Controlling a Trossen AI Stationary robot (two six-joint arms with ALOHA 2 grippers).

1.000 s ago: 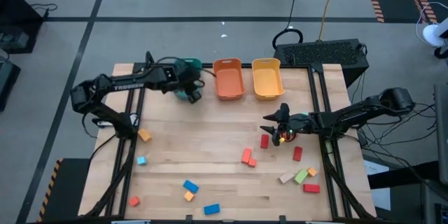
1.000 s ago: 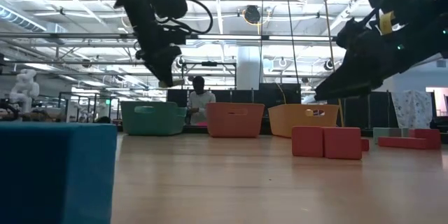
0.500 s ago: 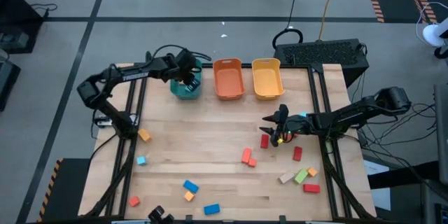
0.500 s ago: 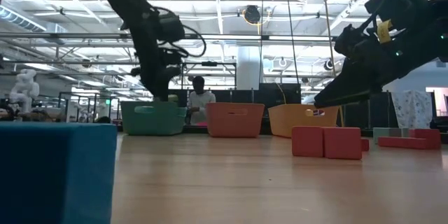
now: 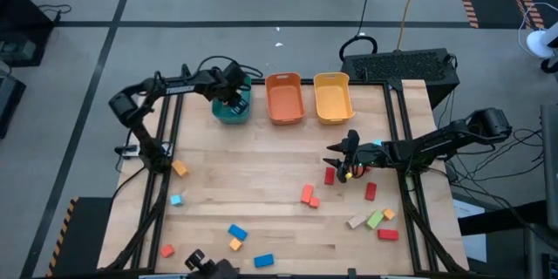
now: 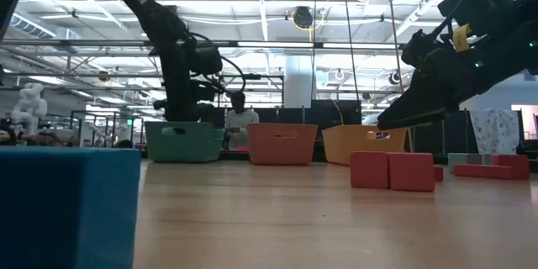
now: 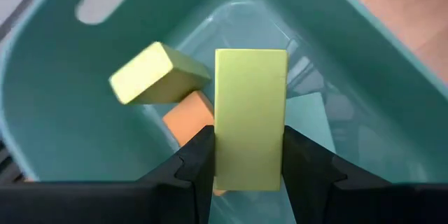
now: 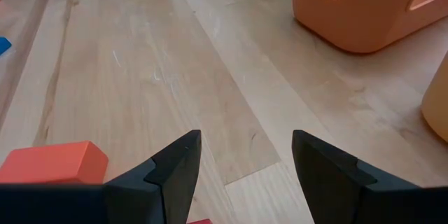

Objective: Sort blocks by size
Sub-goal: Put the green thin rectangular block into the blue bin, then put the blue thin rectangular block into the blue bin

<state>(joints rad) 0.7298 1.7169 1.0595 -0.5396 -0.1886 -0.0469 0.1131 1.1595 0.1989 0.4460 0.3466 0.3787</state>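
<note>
your left gripper (image 7: 248, 155) has swung over the teal bin (image 5: 232, 109), pinching a yellow-green block (image 7: 250, 115). your right gripper (image 8: 245, 157) hovers past the yellow bin (image 5: 332, 98), jaws spread.

I see a light wooden surface (image 5: 261, 166). Along its far edge stand three bins in a row: teal bin (image 5: 232, 109), orange bin (image 5: 285, 98), yellow bin (image 5: 333, 98). Loose blocks (image 5: 308, 194) lie scattered on the near half: red ones and a tan and green cluster toward the right, blue and orange ones toward the left and near edge.
</note>
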